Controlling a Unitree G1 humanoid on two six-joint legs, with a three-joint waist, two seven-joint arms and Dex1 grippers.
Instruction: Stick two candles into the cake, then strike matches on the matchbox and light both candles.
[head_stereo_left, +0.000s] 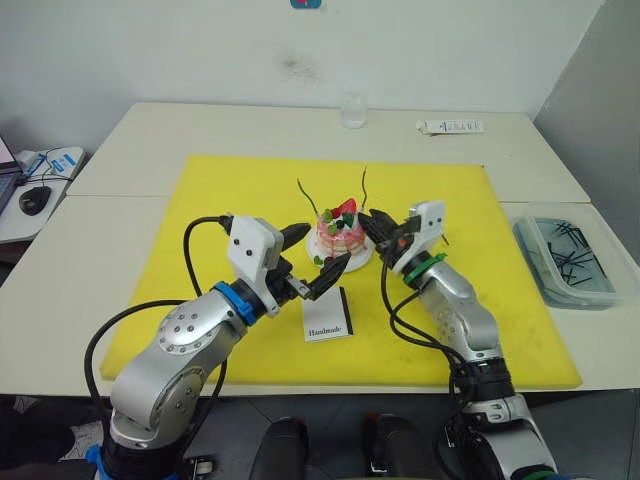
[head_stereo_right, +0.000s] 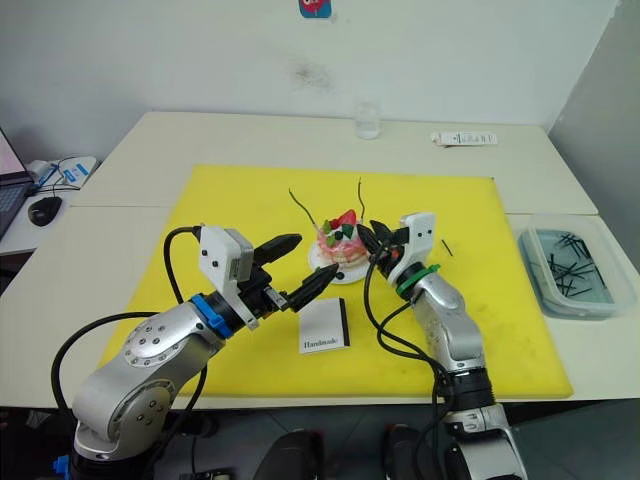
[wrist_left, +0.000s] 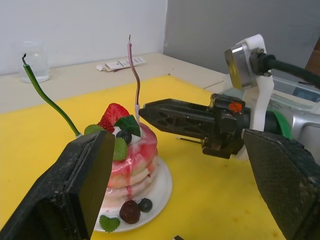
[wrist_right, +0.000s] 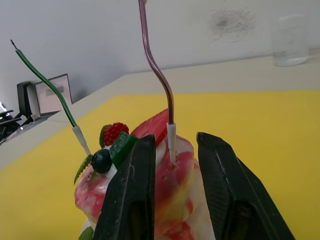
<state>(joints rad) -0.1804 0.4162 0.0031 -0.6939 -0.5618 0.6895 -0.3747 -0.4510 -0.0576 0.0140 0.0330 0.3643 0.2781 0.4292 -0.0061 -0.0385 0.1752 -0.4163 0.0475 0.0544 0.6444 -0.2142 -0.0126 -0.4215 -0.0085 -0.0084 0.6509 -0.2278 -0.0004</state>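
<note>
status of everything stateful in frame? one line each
Green candle: stuck in cake, leaning, unlit.
Pink candle: stuck in cake, near upright, unlit.
Cake: on its plate, on the yellow mat.
Matchbox: flat on mat, closed.
Left gripper: open, empty.
Right gripper: open around the pink candle's base.

A yellow mat (head_stereo_left: 200, 250) covers the middle of the white table (head_stereo_left: 140, 140). A clear glass (head_stereo_left: 352, 110) and a white printed packet (head_stereo_left: 450, 127) sit near the far edge, and a computer mouse (head_stereo_left: 34, 199) lies on the neighbouring desk.
</note>
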